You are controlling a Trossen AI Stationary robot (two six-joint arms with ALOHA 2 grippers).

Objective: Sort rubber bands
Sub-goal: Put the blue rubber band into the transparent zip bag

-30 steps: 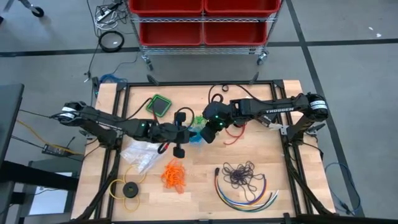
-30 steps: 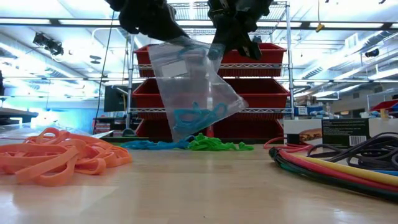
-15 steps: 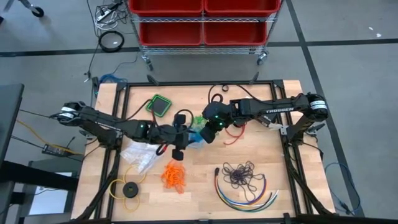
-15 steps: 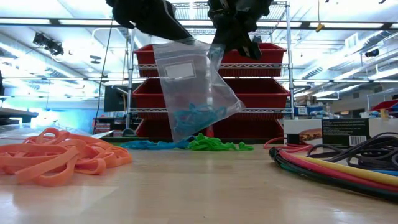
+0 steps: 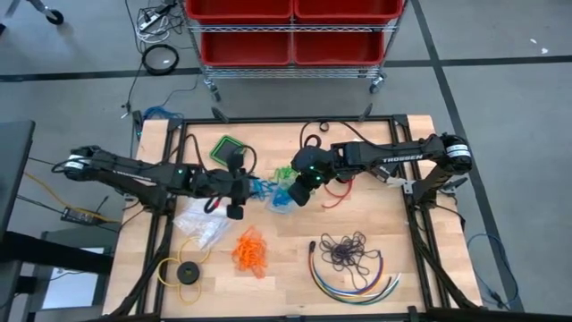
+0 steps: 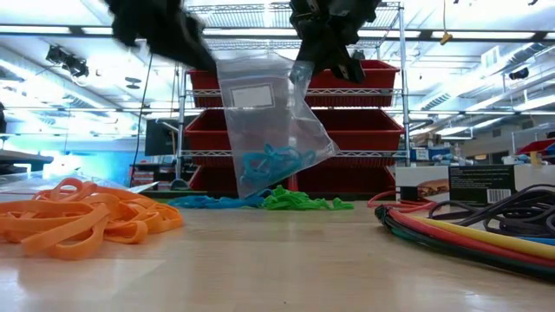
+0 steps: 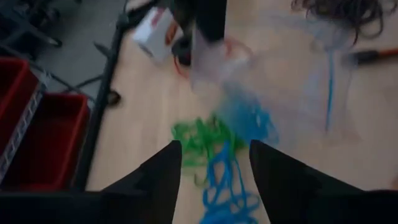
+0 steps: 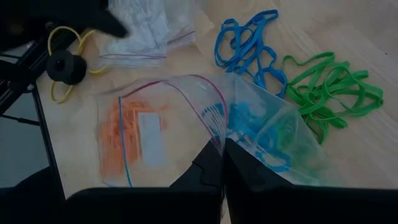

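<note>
My right gripper (image 5: 302, 190) sits over the middle of the table, fingers pressed together on the top edge of a clear plastic bag (image 6: 273, 130). The bag hangs from that pinch, its bottom just above the wood in the low view. A small bunch of blue rubber bands (image 6: 276, 161) lies inside the bag, gathered near its lower end.

My left gripper (image 5: 238, 190) is just to the left of the bag, apart from it, with its fingers (image 7: 155, 180) spread and nothing between them. Loose blue rubber bands (image 5: 261, 188) lie on the table between my two grippers, just beyond my left fingertips. A bunch of green rubber bands (image 8: 333, 90) lies beside them, near the hanging bag and touching the blue ones at one edge.

A pile of orange rubber bands (image 5: 249, 251) lies nearer the front of the table, well apart from both grippers. The dark purple rubber bands (image 5: 347, 250) lie at the front right, next to a curved bundle of coloured cables (image 5: 357, 283). Crumpled clear bags (image 5: 201, 223) lie below my left arm, and a yellow ring with a black disc (image 5: 183, 271) sits at the front left.
</note>
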